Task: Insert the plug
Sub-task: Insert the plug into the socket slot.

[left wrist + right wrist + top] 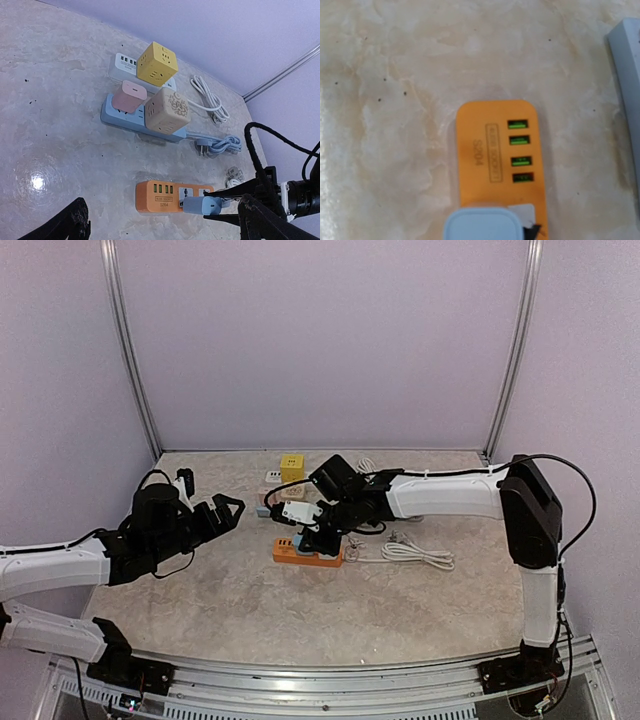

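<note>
An orange power strip [308, 552] with green USB ports lies on the table; it also shows in the left wrist view [162, 197] and the right wrist view [497, 155]. My right gripper [303, 520] is shut on a light blue plug adapter [202, 205], held sideways between its thin black fingers [235, 191] just above the strip's socket end. The plug [482, 225] fills the bottom of the right wrist view, over the strip. I cannot tell whether its prongs touch a socket. My left gripper [226, 510] is open and empty, left of the strip.
Behind the orange strip lies a blue power strip [117, 117] carrying a pink adapter [129, 96] and a beige cube [167, 110]. A yellow cube [157, 63] sits on a white strip. Coiled white cables [418, 553] and a blue cable [220, 145] lie to the right.
</note>
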You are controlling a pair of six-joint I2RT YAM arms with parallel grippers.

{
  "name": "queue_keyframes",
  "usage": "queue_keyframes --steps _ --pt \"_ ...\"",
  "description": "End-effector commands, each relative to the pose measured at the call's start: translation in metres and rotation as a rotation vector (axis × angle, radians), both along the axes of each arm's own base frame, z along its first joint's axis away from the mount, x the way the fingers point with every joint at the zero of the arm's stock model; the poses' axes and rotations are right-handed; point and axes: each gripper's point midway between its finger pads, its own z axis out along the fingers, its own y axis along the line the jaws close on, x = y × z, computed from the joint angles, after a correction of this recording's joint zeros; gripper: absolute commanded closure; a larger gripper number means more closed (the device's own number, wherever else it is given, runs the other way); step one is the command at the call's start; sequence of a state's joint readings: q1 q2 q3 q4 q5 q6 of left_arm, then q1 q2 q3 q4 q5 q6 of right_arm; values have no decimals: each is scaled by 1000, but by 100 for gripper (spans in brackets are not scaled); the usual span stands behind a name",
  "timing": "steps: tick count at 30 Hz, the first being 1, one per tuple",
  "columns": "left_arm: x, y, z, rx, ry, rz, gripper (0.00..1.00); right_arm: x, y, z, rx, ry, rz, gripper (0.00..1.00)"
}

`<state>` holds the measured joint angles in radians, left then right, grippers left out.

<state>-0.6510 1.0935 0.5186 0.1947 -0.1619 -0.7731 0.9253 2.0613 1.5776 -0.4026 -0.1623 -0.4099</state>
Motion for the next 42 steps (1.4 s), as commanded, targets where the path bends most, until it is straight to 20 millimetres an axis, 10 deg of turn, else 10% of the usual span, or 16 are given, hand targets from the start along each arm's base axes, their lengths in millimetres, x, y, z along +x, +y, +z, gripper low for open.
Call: queue_keyframes --steps 1,28,42 --pt "3 -2 3 5 -7 -6 1 -6 -3 -16 -20 43 33 100" --pt "-8 7 14 -17 -58 -12 1 5 -31 -47 -169 215 -61 100" --pt "-15 19 24 -37 -108 11 1 13 -45 -29 -308 228 -158 75"
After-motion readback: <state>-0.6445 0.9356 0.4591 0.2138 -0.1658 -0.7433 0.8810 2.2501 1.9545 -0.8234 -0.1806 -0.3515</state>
